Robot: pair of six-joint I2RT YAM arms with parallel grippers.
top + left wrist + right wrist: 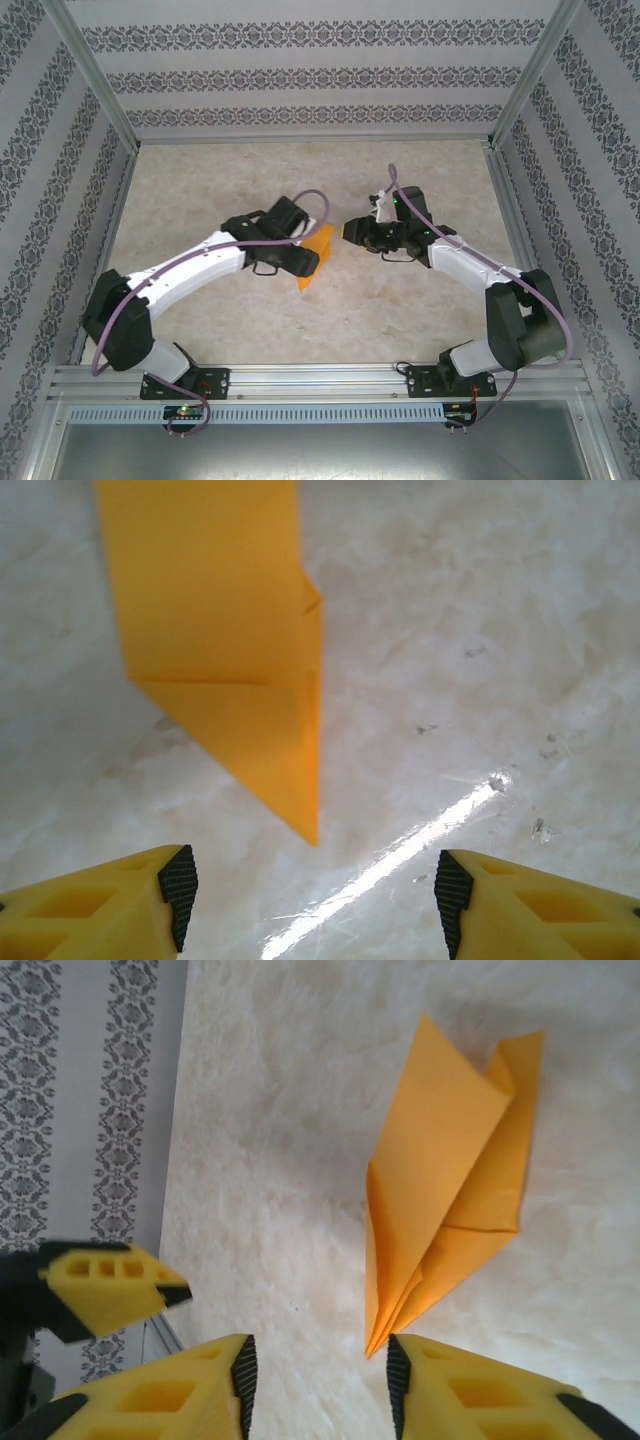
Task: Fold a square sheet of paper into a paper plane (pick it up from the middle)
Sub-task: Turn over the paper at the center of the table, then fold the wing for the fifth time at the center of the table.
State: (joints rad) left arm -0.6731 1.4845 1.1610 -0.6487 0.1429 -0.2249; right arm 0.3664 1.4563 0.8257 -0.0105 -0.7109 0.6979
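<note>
Left end effector point(310, 890), nearest the lens: spread wide, nothing between the pads. The paper plane point(220, 610) lies flat on the surface point(480, 630) just ahead, its nose pointing toward me.

Right wrist view: my right end effector point(318, 1380) stands partly open, narrower than the left, pinching nothing. The plane's nose sits just beyond its gap.

Top view: the plane lies mid-surface between both end effectors, partly hidden by my left one.

Assessment: thin, light and limp, easily crumpled, likely to slide. I recommend gripping the layered centre crease at mid-length, where it is probably stiffest.
</note>
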